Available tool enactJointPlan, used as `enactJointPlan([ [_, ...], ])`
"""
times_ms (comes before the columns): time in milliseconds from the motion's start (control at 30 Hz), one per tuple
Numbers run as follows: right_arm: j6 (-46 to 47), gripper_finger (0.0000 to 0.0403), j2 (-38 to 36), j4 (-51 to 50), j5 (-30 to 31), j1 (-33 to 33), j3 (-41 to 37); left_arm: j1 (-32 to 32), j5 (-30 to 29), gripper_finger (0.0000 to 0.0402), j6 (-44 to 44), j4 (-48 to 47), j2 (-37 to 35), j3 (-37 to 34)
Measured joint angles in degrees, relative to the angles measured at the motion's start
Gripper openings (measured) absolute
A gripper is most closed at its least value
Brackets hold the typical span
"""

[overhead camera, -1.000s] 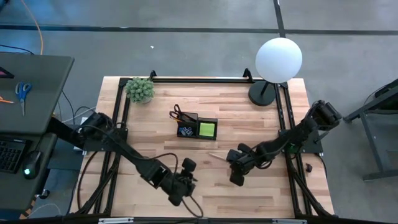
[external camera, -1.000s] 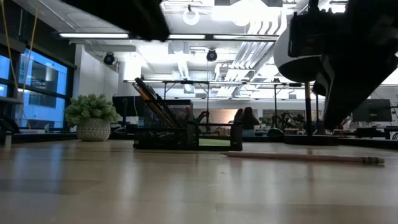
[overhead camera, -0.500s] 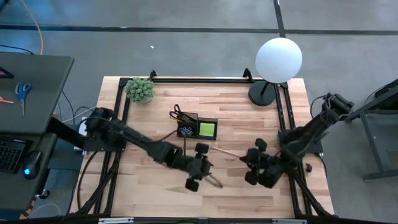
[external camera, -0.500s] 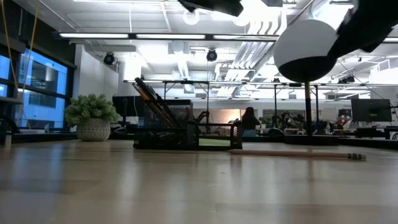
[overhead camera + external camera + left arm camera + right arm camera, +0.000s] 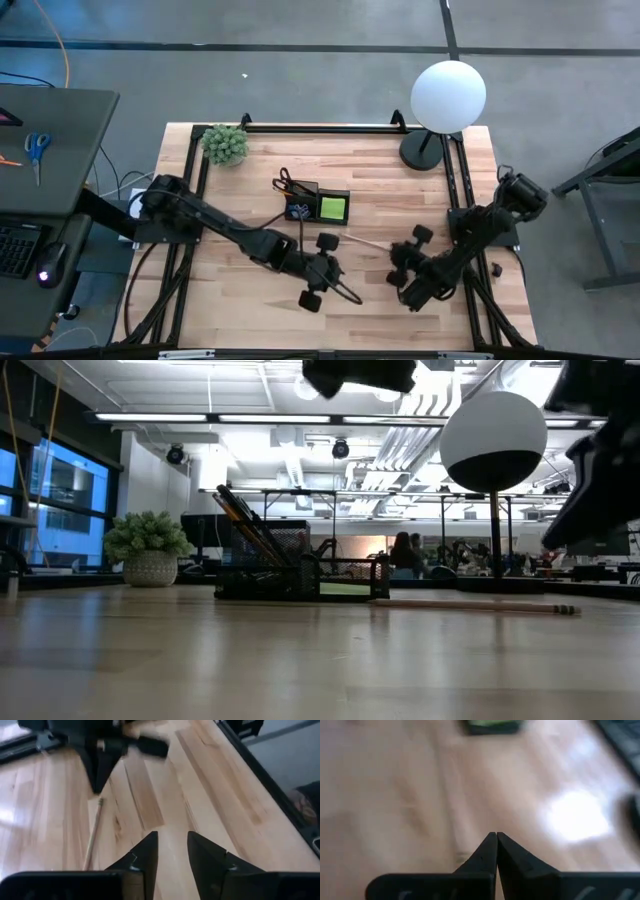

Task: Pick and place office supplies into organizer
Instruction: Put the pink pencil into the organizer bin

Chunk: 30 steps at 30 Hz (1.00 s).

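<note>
A: Starting at the left, what's there?

B: A small plant at the tabletop corner, clear of the work. Right of it stands the organizer, with pens leaning in its taller part and a lime-green sticky-note pad in 1 compartment.

A: And the left gripper?

B: In front of the organizer, well above the tabletop. Its wrist view shows the 2 fingers a little apart with bare wood between them, holding nothing.

A: What's left to pick?

B: 1 wooden pencil, lying flat between the 2 grippers, just right of the organizer. The left fingers seem too high to take it, I'd judge.

A: And the right gripper?

B: Right of the pencil, fingers pressed together and empty, probably about to open for the pencil. The globe lamp stands behind, at the far right corner.
</note>
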Motion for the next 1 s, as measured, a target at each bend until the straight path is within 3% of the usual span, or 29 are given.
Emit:
enactJointPlan([
  [167,10.5,0.0001,0.7,-12.3,3.6,0.4,-2.9,-2.3,-0.5,0.0075,0.0,-6.0,-0.1,3.8],
  [233,10.9,0.0001,-1.5,-7.5,2.4,1.0,-7.3,-3.5,-0.5,0.0067,0.0,-8.5,-0.1,5.0],
  [367,4.8,0.0004,-6.6,14.6,-0.1,2.5,-17.4,-5.6,-0.8,0.0050,-0.1,-13.7,-0.1,5.9],
  [467,1.0,0.0014,-9.2,25.5,1.6,3.1,-23.1,-6.8,-1.0,0.0034,-1.3,-15.5,-0.1,6.0],
  [667,-2.2,0.0057,-10.6,32.6,3.0,3.3,-28.3,-9.2,-1.1,0.0003,-4.8,-18.1,-0.1,6.0],
  [1000,-5.8,0.0143,-7.1,40.7,2.9,3.3,-28.5,-12.8,-5.4,0.0008,-10.2,-19.3,-0.1,4.7],
])
